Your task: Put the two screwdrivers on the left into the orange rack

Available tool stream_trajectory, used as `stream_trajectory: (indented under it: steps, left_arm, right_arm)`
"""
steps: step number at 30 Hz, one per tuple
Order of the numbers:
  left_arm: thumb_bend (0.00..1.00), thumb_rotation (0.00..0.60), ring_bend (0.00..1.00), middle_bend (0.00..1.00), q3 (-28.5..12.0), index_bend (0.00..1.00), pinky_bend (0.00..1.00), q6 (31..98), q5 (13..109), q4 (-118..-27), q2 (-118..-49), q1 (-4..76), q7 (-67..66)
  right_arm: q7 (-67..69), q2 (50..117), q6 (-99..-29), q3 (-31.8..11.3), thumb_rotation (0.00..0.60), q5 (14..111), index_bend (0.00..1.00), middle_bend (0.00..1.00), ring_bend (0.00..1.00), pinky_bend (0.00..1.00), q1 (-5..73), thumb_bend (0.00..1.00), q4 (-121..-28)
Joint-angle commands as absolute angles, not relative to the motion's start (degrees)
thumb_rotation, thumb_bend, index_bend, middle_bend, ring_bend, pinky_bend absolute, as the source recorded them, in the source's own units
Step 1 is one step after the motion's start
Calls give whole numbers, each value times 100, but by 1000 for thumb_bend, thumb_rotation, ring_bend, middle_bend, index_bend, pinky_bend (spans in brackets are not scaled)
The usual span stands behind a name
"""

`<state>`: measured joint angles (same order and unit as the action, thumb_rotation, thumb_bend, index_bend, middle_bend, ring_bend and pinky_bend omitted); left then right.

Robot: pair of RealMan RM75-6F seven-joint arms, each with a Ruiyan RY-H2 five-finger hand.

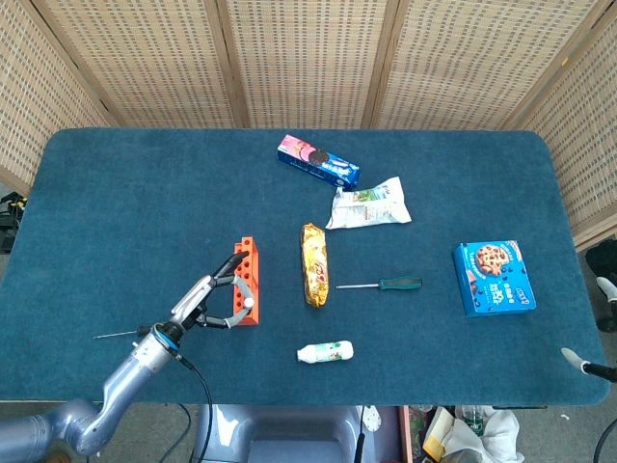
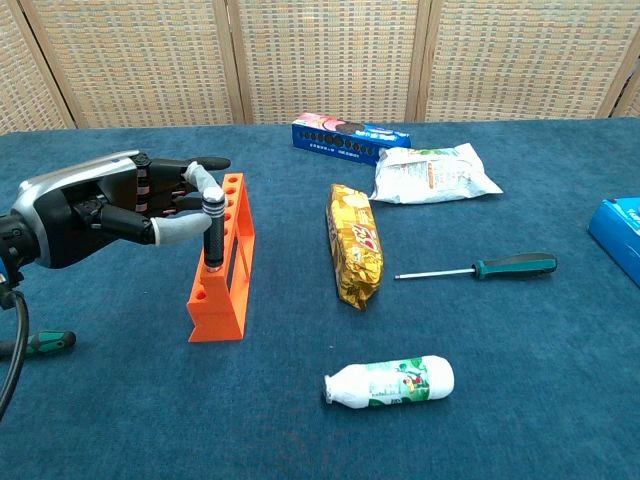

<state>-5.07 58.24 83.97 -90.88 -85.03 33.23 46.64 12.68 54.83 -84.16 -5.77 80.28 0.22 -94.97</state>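
- On the left half of the blue-carpeted table (image 1: pixel 125 193), we see the orange rack (image 2: pixel 225 262) standing upright, its row of holes running from near to far.
- Our left hand (image 2: pixel 95 207) reaches in from the left and pinches the black-handled screwdriver (image 2: pixel 213 232) between thumb and one finger; the other fingers stretch out over the rack's far end.
- We see that screwdriver standing upright in a hole close to the rack's near end.
- Near the left table edge, we find the second screwdriver: its green-and-black handle (image 2: pixel 42 343) lies on the cloth in the chest view, and its thin shaft (image 1: pixel 116 335) shows beside our forearm in the head view. It lies well apart from the rack.
- Right of the rack, we see a gold snack packet (image 2: pixel 355 243) lying lengthwise, and further right a green-handled screwdriver (image 2: pixel 478 269) with its tip pointing left.
- Near the front edge lies a small white bottle (image 2: pixel 390 381) on its side.
- At the far middle we see a blue cookie box (image 1: pixel 318 161) and a white crumpled pouch (image 1: pixel 368 204).
- On the right side lies a blue biscuit box (image 1: pixel 493 278).
- Our right hand shows in neither view.
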Motion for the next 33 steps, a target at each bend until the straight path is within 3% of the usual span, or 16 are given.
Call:
stream_trajectory:
  steps: [1, 6, 14, 18, 25, 33]
  left_arm:
    - [156, 600, 0, 0, -447, 98, 0, 5895, 8569, -9085, -8432, 3322, 4790]
    - [0, 600, 0, 0, -366, 0, 0, 6128, 8873, -9164, -8213, 3283, 4905]
    - [9, 600, 0, 0, -409, 0, 0, 6664, 9243, -9703, -7517, 3191, 4414]
    - [113, 600, 0, 0, -488, 0, 0, 6547, 9293, -10172, -7026, 3302, 3494]
    - [3, 600, 0, 0, -943, 0, 0, 5779, 8331, -11311, -6494, 3781, 777]
    - [0, 600, 0, 0, -1238, 1, 0, 5341, 7129, -11753, -6511, 4322, -808]
  right_arm:
    - [1266, 5483, -8414, -575, 600, 8032, 0, 0, 0, 0, 23, 0, -9499]
    - [1283, 5475, -8419, -576, 600, 8032, 0, 0, 0, 0, 19, 0, -9504]
    - [1320, 5454, -8453, -567, 600, 8071, 0, 0, 0, 0, 4, 0, -9528]
    - [1322, 5451, -8458, -561, 600, 8086, 0, 0, 0, 0, 3, 0, -9535]
    - [1260, 5472, -8445, -554, 600, 8089, 0, 0, 0, 0, 15, 0, -9547]
    - [1250, 5480, -8417, -573, 600, 8026, 0, 0, 0, 0, 25, 0, -9528]
